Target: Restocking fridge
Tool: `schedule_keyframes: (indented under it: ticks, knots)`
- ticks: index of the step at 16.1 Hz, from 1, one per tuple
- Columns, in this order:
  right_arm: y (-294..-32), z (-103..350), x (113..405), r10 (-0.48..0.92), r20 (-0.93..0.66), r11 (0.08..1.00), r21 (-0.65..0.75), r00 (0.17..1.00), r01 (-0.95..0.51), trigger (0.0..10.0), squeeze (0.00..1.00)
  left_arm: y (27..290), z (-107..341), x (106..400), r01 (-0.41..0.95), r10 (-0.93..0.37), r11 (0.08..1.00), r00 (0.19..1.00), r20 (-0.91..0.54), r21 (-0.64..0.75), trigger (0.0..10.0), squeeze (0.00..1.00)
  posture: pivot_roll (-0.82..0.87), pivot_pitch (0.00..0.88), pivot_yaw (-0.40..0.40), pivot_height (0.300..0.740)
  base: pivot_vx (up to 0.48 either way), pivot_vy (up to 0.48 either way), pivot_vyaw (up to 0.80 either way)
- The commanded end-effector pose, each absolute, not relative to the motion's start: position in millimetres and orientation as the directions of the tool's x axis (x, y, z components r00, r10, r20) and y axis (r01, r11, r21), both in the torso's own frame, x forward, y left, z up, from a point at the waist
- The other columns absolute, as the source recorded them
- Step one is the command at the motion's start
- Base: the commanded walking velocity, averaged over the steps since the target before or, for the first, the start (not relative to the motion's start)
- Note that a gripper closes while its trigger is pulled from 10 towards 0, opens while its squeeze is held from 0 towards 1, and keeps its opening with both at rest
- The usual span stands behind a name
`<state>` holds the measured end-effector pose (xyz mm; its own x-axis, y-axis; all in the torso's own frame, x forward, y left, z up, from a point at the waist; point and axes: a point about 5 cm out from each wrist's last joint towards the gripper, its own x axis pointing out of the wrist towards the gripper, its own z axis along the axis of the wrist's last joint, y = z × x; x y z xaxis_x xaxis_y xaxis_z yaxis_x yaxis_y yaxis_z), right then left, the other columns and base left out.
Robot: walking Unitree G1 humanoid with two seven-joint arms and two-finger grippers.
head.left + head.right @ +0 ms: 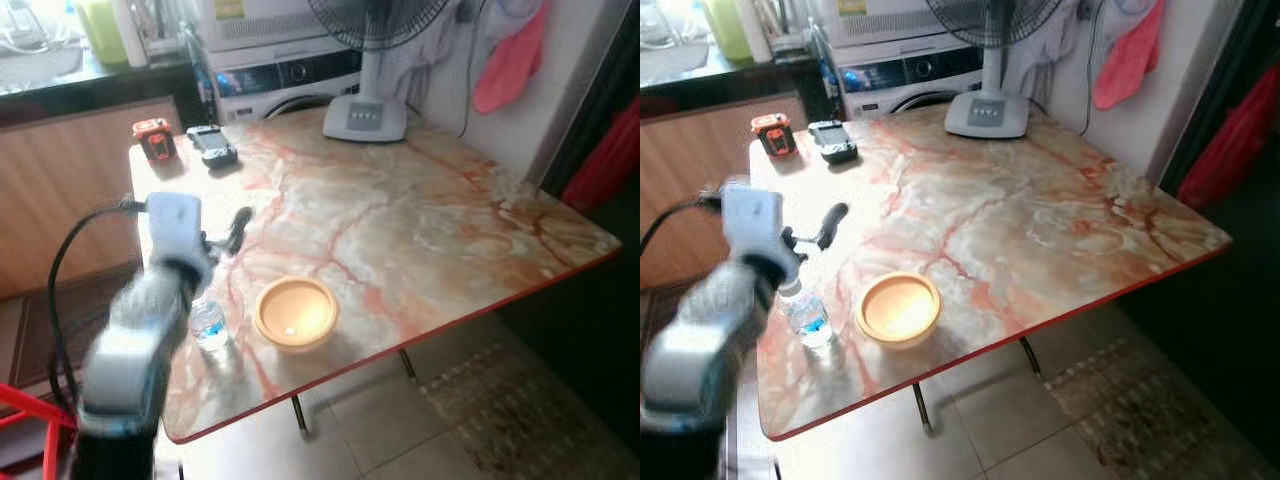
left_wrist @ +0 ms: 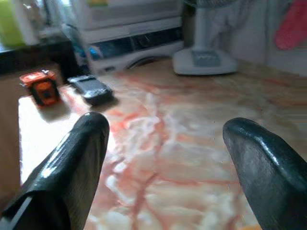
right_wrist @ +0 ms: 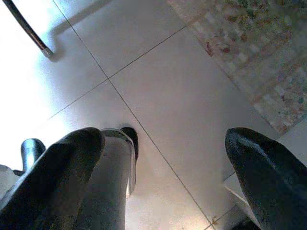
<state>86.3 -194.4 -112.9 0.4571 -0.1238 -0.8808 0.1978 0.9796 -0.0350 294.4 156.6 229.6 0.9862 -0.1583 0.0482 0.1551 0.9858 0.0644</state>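
A small clear water bottle (image 1: 210,325) with a blue label stands near the front left corner of the marble-patterned table (image 1: 430,220). Beside it, to its right, sits an empty tan bowl (image 1: 295,312). My left arm is raised over the table's left side, blurred, with one of its black fingers (image 1: 237,222) above and behind the bottle. In the left wrist view my left gripper (image 2: 165,129) is open, nothing between its fingers, looking across the tabletop. My right gripper (image 3: 165,139) hangs open over the tiled floor.
At the table's far end stand a fan base (image 1: 365,118), an orange tape measure (image 1: 153,138) and a dark device (image 1: 212,146). A washing machine (image 1: 290,75) is behind the table. A patterned rug (image 1: 510,420) lies on the floor to the right, and a table leg (image 3: 26,28) shows near my right side.
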Motion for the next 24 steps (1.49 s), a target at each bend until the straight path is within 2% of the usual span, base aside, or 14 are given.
schedule_keyframes:
  ticks: [1, 2, 4, 6, 7, 10, 11, 14, 16, 18, 20, 22, 24]
  knots:
    - [-185, -120, 60, -0.088, -0.930, 0.986, -0.031, 0.356, 0.164, 10.0, 0.00, 157, 235, 292, 0.178, -0.177, 0.983, 0.984, -0.015, 0.051, 10.0, 0.00, 0.09, 0.000, 0.031, 0.740, 0.000, 0.000, 0.00]
    - [-184, -121, 60, -0.081, -0.934, 0.989, -0.033, 0.347, 0.142, 10.0, 0.00, 164, 241, 288, 0.244, -0.227, 0.964, 0.962, -0.150, 0.105, 10.0, 0.00, 0.09, 0.000, 0.034, 0.740, 0.000, 0.000, 0.00]
    - [-184, -121, 59, -0.076, -0.937, 0.991, -0.035, 0.340, 0.127, 10.0, 0.00, 169, 247, 284, 0.285, -0.261, 0.952, 0.945, -0.196, 0.106, 10.0, 0.00, 0.10, 0.000, 0.033, 0.740, 0.000, 0.000, 0.00]
    - [-184, -121, 59, -0.078, -0.939, 0.992, -0.040, 0.334, 0.120, 10.0, 0.00, 182, 235, 273, 0.364, -0.308, 0.923, 0.892, -0.330, 0.125, 10.0, 0.00, 0.10, 0.000, 0.037, 0.740, 0.000, 0.000, 0.00]
    - [-184, -121, 59, -0.077, -0.940, 0.992, -0.040, 0.332, 0.117, 10.0, 0.00, 196, 226, 272, 0.335, -0.242, 0.921, 0.892, -0.381, 0.200, 10.0, 0.00, 0.10, 0.000, 0.040, 0.740, 0.000, 0.000, 0.00]
    - [-184, -121, 59, -0.077, -0.940, 0.993, -0.041, 0.332, 0.113, 10.0, 0.00, 205, 221, 272, 0.311, -0.194, 0.920, 0.889, -0.416, 0.237, 10.0, 0.00, 0.10, 0.000, 0.038, 0.740, 0.000, 0.000, 0.00]
    - [-184, -121, 59, -0.077, -0.940, 0.993, -0.042, 0.331, 0.112, 10.0, 0.00, 206, 240, 279, 0.259, -0.167, 0.904, 0.946, -0.277, 0.339, 10.0, 0.00, 0.10, 0.000, 0.035, 0.740, 0.000, 0.000, 0.00]
    - [-185, -121, 59, -0.079, -0.941, 0.993, -0.047, 0.330, 0.105, 10.0, 0.00, 218, 285, 290, 0.090, -0.096, 0.928, 0.995, -0.001, 0.362, 10.0, 0.00, 0.10, 0.000, 0.032, 0.740, 0.000, 0.000, 0.00]
    - [-184, -121, 60, -0.079, -0.941, 0.993, -0.046, 0.330, 0.105, 10.0, 0.00, 224, 286, 292, 0.072, -0.079, 0.935, 0.997, 0.006, 0.348, 10.0, 0.00, 0.10, 0.000, 0.036, 0.740, 0.000, 0.000, 0.00]
    - [-182, -121, 61, -0.073, -0.940, 0.993, -0.039, 0.333, 0.109, 10.0, 0.00, 236, 258, 295, 0.095, -0.062, 0.961, 0.989, -0.136, 0.258, 10.0, 0.00, 0.10, 0.000, 0.049, 0.740, 0.000, 0.000, 0.00]
    - [-182, -121, 59, -0.070, -0.941, 0.993, -0.035, 0.331, 0.110, 10.0, 0.00, 237, 230, 287, 0.165, -0.127, 0.977, 0.959, -0.254, 0.134, 10.0, 0.00, 0.10, 0.000, 0.048, 0.740, 0.000, 0.000, 0.00]
    - [-184, -121, 58, -0.073, -0.944, 0.993, -0.038, 0.322, 0.111, 10.0, 0.00, 237, 220, 280, 0.169, -0.121, 0.976, 0.945, -0.305, 0.137, 10.0, 0.00, 0.09, 0.000, 0.043, 0.740, 0.000, 0.000, 0.00]
    - [-185, -121, 57, -0.074, -0.945, 0.993, -0.041, 0.320, 0.110, 10.0, 0.00, 238, 223, 280, 0.131, -0.101, 0.987, 0.955, -0.278, 0.093, 10.0, 0.00, 0.09, 0.000, 0.042, 0.740, 0.000, 0.000, 0.00]
